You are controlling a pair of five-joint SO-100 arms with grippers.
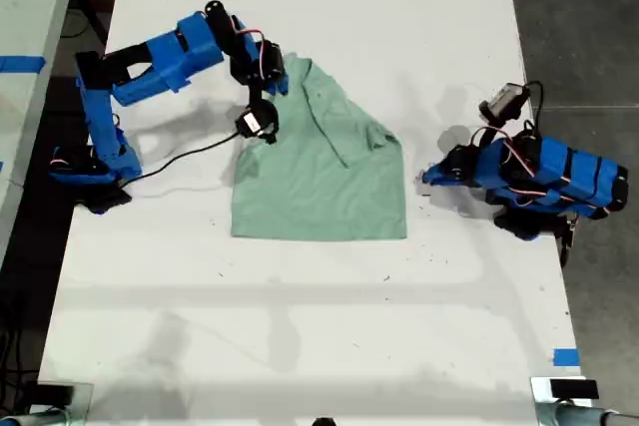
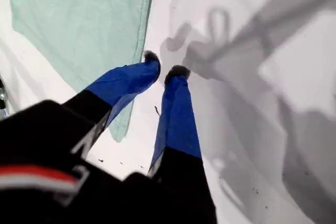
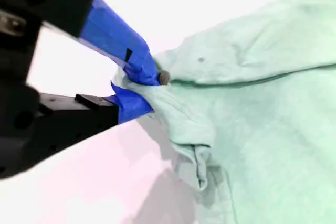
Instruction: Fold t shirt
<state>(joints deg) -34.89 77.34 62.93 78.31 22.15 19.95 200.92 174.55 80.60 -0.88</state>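
Soft mint-green cloth is what I am dealing with: the t shirt (image 1: 324,172) is lying on the white table (image 1: 300,326), partly folded already, and I judge it light, limp and quick to slump, so it should follow a pull only where it is pinched and drag or bunch everywhere else. My second gripper (image 3: 144,90) is pinching a gathered bit of the shirt's edge, its blue jaws pressed together on the fabric, with the cloth wrinkling into a small roll just past the tips and the rest of the garment spreading away in front of the claw. In the exterior view that claw (image 1: 262,112) is sitting at the shirt's upper corner on the view's left. My first gripper (image 2: 164,72) is hovering with its jaws slightly apart and nothing between them; one fingertip is lying right at the shirt's hem, the other over bare table, so the shirt (image 2: 79,24) is lying beside and ahead of this claw rather than inside it. In the exterior view this arm (image 1: 539,182) is resting just off the shirt's edge. Hems and corners look like the best holds, since a grip on a doubled seam should slip less than one on a single layer.
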